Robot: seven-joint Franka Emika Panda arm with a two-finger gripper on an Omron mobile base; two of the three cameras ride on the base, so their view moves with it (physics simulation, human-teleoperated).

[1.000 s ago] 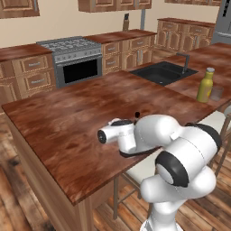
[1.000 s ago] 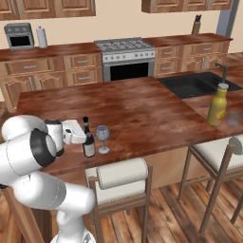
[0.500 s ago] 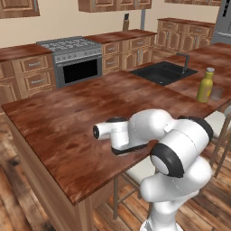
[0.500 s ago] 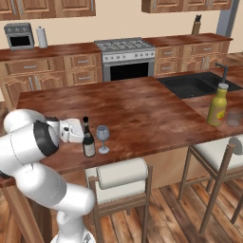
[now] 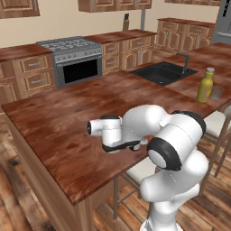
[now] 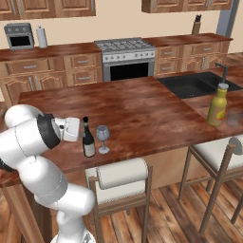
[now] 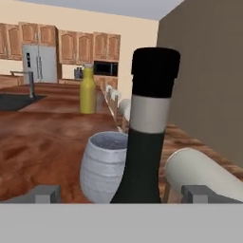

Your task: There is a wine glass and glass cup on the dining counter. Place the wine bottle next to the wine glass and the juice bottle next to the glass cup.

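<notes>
My pincer [image 7: 121, 193] stands at its widest, holding nothing. Its two tips sit either side of the slim, nearly black wine bottle [image 6: 88, 138], whose black cap, pale neck band and dark shoulder rise in the middle of the hand view. I cannot tell whether either tip touches the glass.

The bottle stands upright near the near edge of the long reddish-brown wood-grain dining counter [image 6: 142, 107], towards its left end, just beside the clear stemmed wine glass [image 6: 102, 138]. In the hand view the glass's bowl shows just left of the bottle and behind it. That pairing looks done to me, so I judge the step in hand to be letting go and backing off.

To do that well, I should keep the jaws wide and draw straight back along my own line. That way neither tip drags the bottle sideways into the glass. Only once the tips are past the bottle would I lift or swing, since its tall narrow shape looks easy to tip.

The stout mustard-yellow juice bottle [image 6: 218, 104], with its pale cap, stands far off at the right end of the counter past the black sink [image 6: 194, 85]. A small clear greyish straight-sided glass cup [image 6: 234, 116] stands just to its right. They already look like neighbours, though I would check from nearer.
</notes>
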